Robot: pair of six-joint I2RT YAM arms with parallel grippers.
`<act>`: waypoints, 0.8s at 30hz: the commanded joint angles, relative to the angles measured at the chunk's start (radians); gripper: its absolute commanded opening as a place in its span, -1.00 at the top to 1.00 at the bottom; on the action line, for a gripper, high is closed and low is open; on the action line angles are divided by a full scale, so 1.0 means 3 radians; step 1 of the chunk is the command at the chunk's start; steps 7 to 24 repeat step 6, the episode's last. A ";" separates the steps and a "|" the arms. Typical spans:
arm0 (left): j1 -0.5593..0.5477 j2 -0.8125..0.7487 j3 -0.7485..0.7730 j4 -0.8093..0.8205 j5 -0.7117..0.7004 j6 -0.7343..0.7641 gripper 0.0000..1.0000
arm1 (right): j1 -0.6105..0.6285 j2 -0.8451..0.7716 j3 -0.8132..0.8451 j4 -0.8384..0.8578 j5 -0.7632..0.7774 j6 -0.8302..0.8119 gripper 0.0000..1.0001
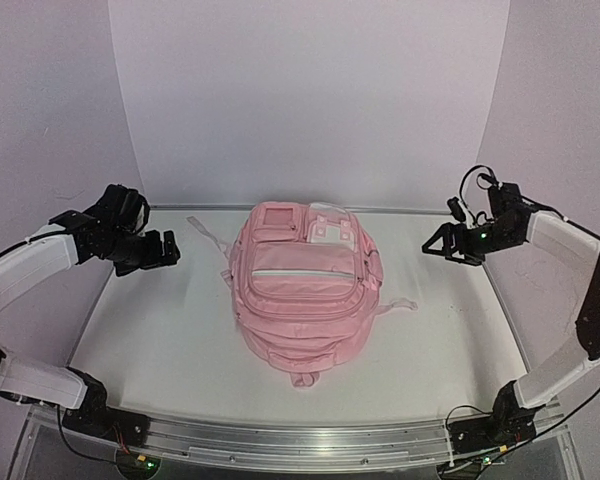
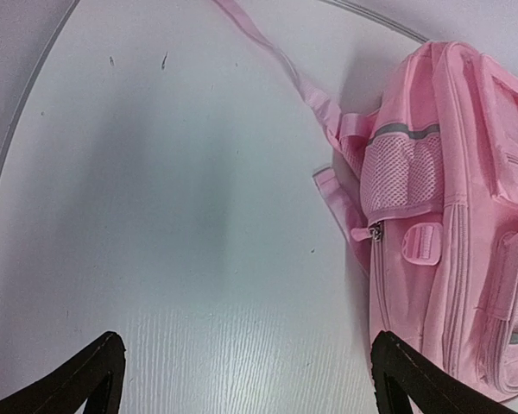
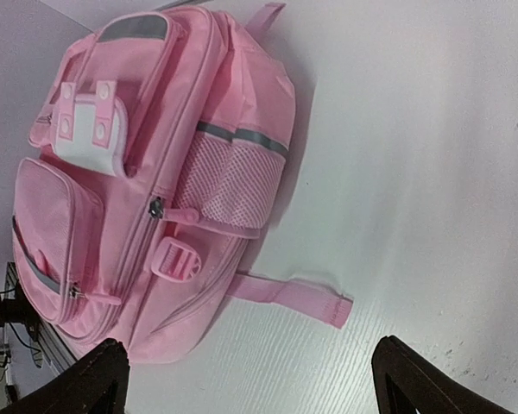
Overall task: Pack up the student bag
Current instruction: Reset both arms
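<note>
One bag (image 1: 302, 290) at table (image 1: 140, 340) centre, top view; left claw (image 1: 165, 248) at its 9 o'clock, right claw (image 1: 438, 243) at 3 o'clock. Left wrist: claw spread wide, empty; bag at 3 o'clock. Right wrist: same, bag at 10 o'clock.

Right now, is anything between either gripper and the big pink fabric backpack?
Nothing visible does. Only white table lies between the left gripper, the right gripper and the large pink fabric backpack; just the bag's own pale straps trail there. Both grippers open.
</note>
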 commanded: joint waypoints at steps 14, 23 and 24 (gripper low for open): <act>-0.0005 0.0007 0.0139 0.0006 -0.0045 -0.0038 -0.99 | -0.0006 -0.0240 -0.0068 0.0056 0.0003 -0.0152 -0.97; -0.0005 0.0007 0.0139 0.0006 -0.0045 -0.0038 -0.99 | -0.0006 -0.0240 -0.0068 0.0056 0.0003 -0.0152 -0.97; -0.0005 0.0007 0.0139 0.0006 -0.0045 -0.0038 -0.99 | -0.0006 -0.0240 -0.0068 0.0056 0.0003 -0.0152 -0.97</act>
